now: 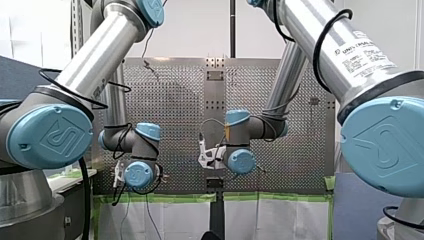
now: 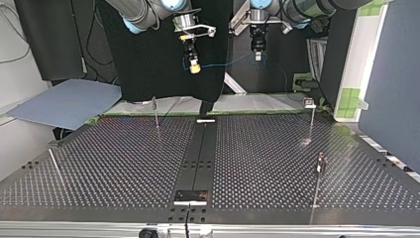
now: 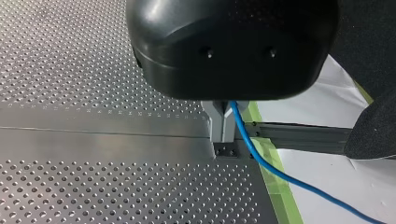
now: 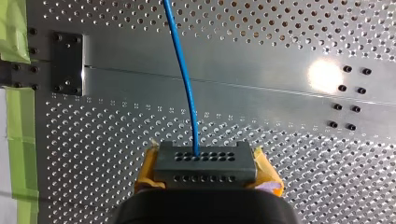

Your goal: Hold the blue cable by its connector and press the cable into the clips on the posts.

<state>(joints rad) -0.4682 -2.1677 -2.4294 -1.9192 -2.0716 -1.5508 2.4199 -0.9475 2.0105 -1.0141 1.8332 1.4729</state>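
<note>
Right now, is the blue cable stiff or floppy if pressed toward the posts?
Likely floppy: the cable hangs in a loose curve between my left gripper and my right gripper. Probably light, being thin. It may bend aside rather than push straight.

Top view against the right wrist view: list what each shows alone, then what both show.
Only the top view shows my left gripper and the thin metal posts standing on the table. Only the right wrist view shows the dark grey holed block between yellow pads, with the thin blue cable running into it. Both show that cable, my right gripper and the perforated metal table.
</note>
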